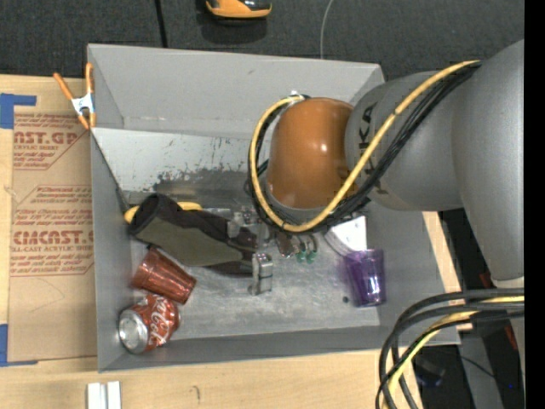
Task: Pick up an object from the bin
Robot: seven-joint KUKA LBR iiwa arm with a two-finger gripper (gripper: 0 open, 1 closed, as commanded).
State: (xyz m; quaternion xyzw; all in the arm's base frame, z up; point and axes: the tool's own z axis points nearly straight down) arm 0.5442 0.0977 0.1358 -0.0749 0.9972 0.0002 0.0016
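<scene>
Grey metal bin (230,83): you are watching gripper (260,269) hanging low mid-floor under orange wrist cover (311,152). Pincer state: cannot tell.

Nearest thing: long dark olive-brown floppy object (183,228), lying left-centre, right end at gripper.

Risk, judged: limp material sagging, slipping out on lift.

Translucent purple plastic cup (364,277) lying right, red plastic cup (162,278) lying left: you are risking knock from wide approach.

Dark olive thing (183,233), flat, left-centre.
</scene>
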